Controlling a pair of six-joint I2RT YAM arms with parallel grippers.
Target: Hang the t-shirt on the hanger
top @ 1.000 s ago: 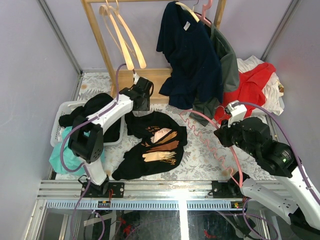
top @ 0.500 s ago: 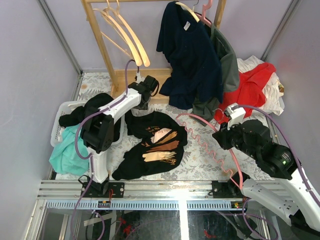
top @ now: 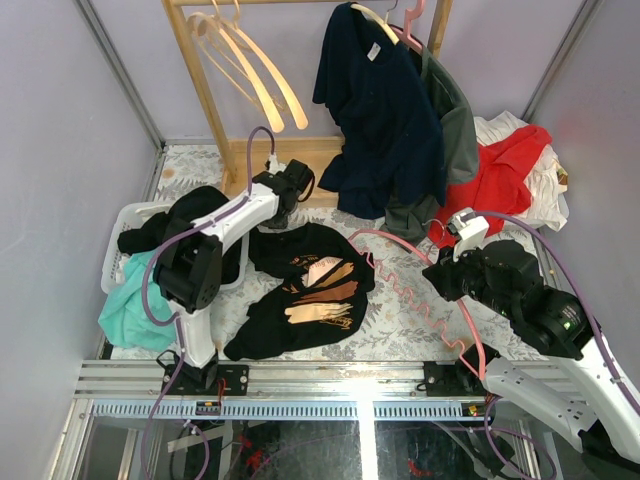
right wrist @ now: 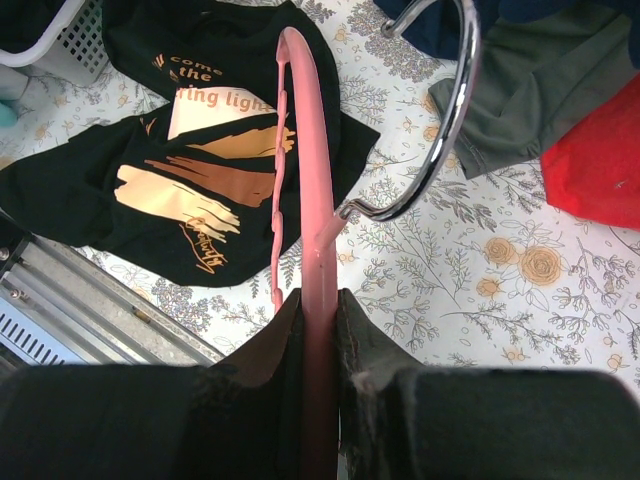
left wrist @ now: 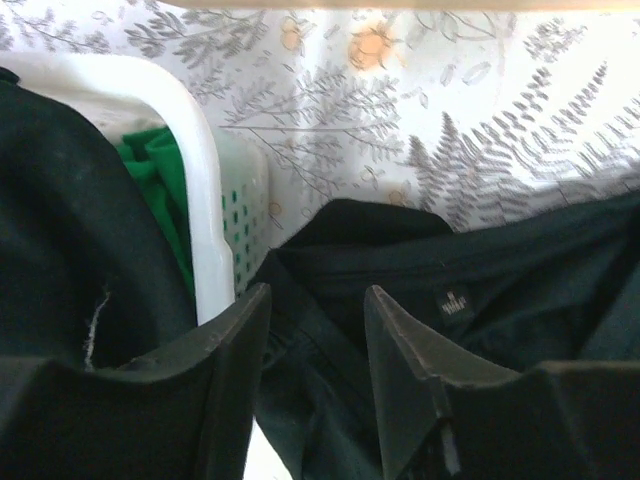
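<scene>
Lettering "come the" on t-shirt point(right wrist: 190, 170) front

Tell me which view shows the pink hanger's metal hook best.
Right wrist: the hook curves large and sharp off the hanger, which the right claw clamps. Top external shows its pink bar, the hook too small to tell. Left wrist shows neither.

Left arm point(top: 228, 220): white moulded links between black joint housings point(top: 186, 272). A purple cable point(top: 262, 140) loops off its far end and runs along the links. Right arm point(top: 545, 385): same white shells, with bulkier black motor housings point(top: 510, 285), one carrying a small green light point(top: 572, 322). A second purple cable point(top: 572, 272) runs alongside, and a white block point(top: 468, 224) sits at the wrist. The left gripper point(left wrist: 315, 300) and right gripper point(right wrist: 320, 305) are matte black, with angular fingers point(left wrist: 232, 345).
</scene>
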